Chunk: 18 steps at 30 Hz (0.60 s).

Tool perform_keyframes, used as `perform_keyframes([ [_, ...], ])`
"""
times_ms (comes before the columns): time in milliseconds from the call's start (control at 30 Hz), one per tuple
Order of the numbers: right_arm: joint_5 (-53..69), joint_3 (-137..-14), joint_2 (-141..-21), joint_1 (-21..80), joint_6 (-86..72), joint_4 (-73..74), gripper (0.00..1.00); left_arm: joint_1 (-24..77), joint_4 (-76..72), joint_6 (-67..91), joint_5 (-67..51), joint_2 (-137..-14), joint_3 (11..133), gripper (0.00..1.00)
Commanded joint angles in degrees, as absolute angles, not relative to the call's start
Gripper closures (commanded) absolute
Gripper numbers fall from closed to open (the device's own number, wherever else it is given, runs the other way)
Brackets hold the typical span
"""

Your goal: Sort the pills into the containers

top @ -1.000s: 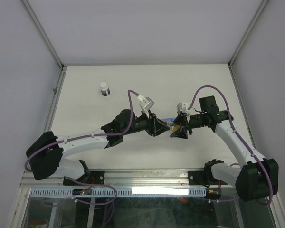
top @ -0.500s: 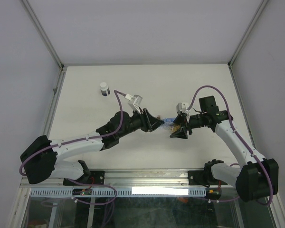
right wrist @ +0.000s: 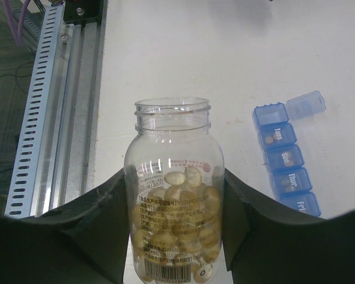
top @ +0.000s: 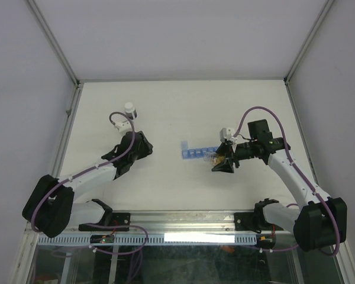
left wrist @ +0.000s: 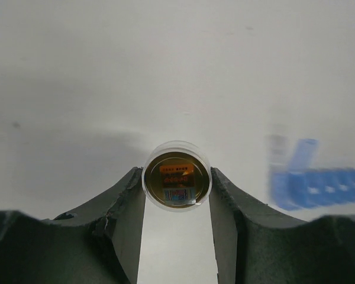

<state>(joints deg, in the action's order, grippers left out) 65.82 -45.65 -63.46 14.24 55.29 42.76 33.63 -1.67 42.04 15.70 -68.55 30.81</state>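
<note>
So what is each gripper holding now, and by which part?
The right gripper clamps the open pill bottle by its sides; the left gripper pinches a round lid by its rim.

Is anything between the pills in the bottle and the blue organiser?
Nothing visible: the bottle of pills in the right gripper is uncapped, bare table lies between it and the organiser, one end lid open.

Open clear bottle point(right wrist: 173, 195), round cap point(left wrist: 176, 184) — small vial point(top: 129, 110) on table point(top: 183, 100).
</note>
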Motion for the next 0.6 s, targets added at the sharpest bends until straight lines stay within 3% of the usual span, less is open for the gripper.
perform_keyframes([
  [0,68.26,-47.65,-62.71,14.25,55.81,42.35,1.0,29.97,6.74,37.9,24.91,-74.54,33.28,0.97],
  [233,68.58,-47.72,-62.45,13.73,55.85,42.36,1.0,27.9,9.97,36.11,31.14,-88.46,40.06,0.96],
  [300,68.57,-47.72,-62.4,13.65,55.79,42.36,1.0,27.8,10.99,35.91,32.16,-91.45,41.66,0.89],
  [333,68.67,-47.68,-62.4,13.64,55.81,42.41,1.0,27.77,11.6,36.0,32.63,-92.63,42.36,0.8],
  [567,68.74,-47.8,-62.3,13.67,55.89,42.53,1.0,27.53,12.09,35.82,33.59,-95.78,44.27,0.72],
])
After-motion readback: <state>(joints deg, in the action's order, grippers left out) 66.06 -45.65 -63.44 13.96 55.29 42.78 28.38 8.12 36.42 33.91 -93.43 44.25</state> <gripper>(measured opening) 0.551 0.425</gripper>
